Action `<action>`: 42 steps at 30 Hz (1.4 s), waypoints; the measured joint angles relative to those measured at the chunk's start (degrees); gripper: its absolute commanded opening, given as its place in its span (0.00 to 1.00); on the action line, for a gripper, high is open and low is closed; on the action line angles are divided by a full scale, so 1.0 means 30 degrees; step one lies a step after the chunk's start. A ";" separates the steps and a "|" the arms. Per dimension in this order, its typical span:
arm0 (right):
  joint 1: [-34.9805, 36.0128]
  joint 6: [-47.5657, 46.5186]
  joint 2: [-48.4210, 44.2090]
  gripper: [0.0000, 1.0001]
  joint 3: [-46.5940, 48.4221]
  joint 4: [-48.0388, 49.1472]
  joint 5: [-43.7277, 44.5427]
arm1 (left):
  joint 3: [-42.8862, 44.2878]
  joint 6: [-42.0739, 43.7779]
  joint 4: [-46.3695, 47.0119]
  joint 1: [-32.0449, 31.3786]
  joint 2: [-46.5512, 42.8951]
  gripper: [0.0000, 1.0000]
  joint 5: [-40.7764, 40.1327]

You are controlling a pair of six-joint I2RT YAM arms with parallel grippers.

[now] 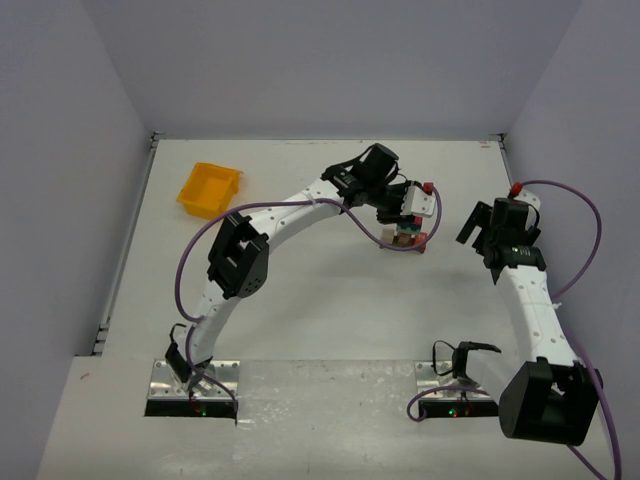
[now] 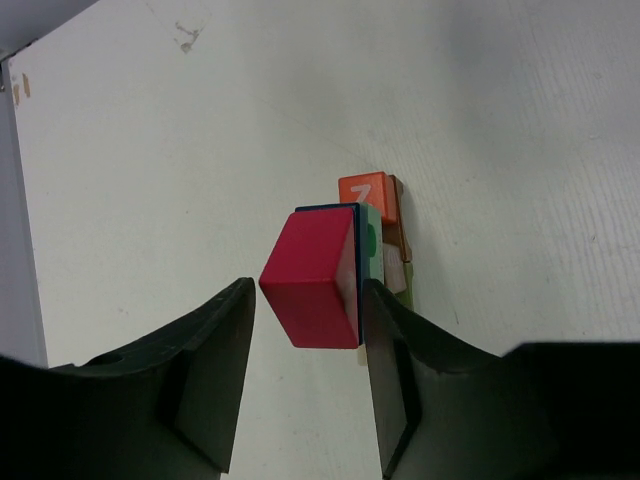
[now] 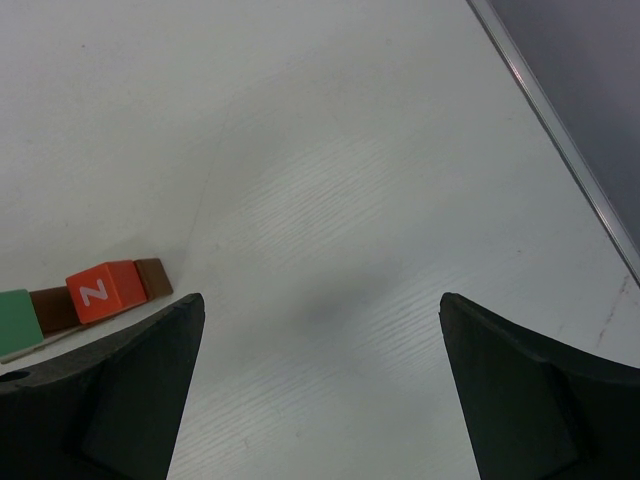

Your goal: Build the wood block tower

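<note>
White table [image 1: 330,320], grey walls. Wood block tower [image 1: 408,238] stands mid-table toward the far side, well apart from the yellow tray [image 1: 190,195] at far left. Left gripper [image 2: 308,295] straddles the top red block [image 2: 312,265]: jaws narrow, slim gap at one finger. Right gripper [image 3: 320,300] is spread wide, holding nothing, just right of the tower.

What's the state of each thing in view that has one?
Tower: standing.
Red block: on top of tower.
Left gripper: slightly open around red block, slim gap on one side.
Right gripper: wide open, empty, away from tower.
Tray: upright, looks empty.
</note>
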 measured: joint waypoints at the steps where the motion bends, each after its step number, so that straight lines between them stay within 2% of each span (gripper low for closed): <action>1: 0.0001 0.0000 0.0028 0.99 0.0000 0.0000 -0.0027 | 0.0000 0.0011 0.0004 -0.0001 0.0000 0.52 -0.0014; 2: 0.0001 0.0000 0.0049 0.99 0.0000 -0.0001 -0.0043 | 0.0000 0.0022 0.0007 -0.0002 0.0000 0.57 -0.0033; 7: -0.0006 0.0000 0.0083 0.99 0.0000 -0.0007 -0.0071 | 0.0000 0.0051 0.0004 -0.0027 0.0000 0.73 -0.0143; 11: -0.0005 0.0007 0.0083 0.99 0.0000 -0.0006 -0.0112 | 0.0007 0.0046 0.0006 -0.0079 0.0000 0.77 -0.0204; 12: 0.0000 0.0007 0.0083 0.99 0.0000 -0.0002 -0.0120 | 0.0007 0.0038 0.0007 -0.0098 0.0000 0.81 -0.0210; 13: -0.0004 0.0007 0.0083 0.99 0.0000 0.0000 -0.0128 | 0.0007 0.0004 0.0007 -0.0120 0.0000 0.93 -0.0211; 14: -0.0001 0.0007 0.0083 0.99 0.0000 0.0000 -0.0129 | 0.0007 -0.0050 0.0002 -0.0136 0.0000 0.98 -0.0211; 24: 0.0001 0.0000 0.0083 0.99 0.0000 0.0007 -0.0490 | -0.0159 -0.0805 -0.0111 -0.0140 -0.0857 1.00 -0.0312; 28: -0.0004 0.0043 0.0088 0.99 0.0000 -0.0005 -0.0578 | -0.2466 -0.2158 0.0839 -0.0140 -0.3452 1.00 -0.0667; 33: -0.0006 0.0338 0.0053 0.99 -0.0095 0.0006 -0.0689 | -0.7772 -0.6209 0.5117 -0.0054 -0.8472 1.00 -0.3352; 37: -0.0002 0.0625 -0.0138 0.99 -0.0654 -0.0034 -0.0778 | -1.1533 -1.1593 0.8620 0.0422 -1.2072 1.00 -0.6609; 42: -0.0004 0.1003 -0.0702 0.99 -0.1472 -0.0287 -0.0913 | -1.4623 -1.9081 1.0697 0.3342 -1.4748 1.00 -0.9560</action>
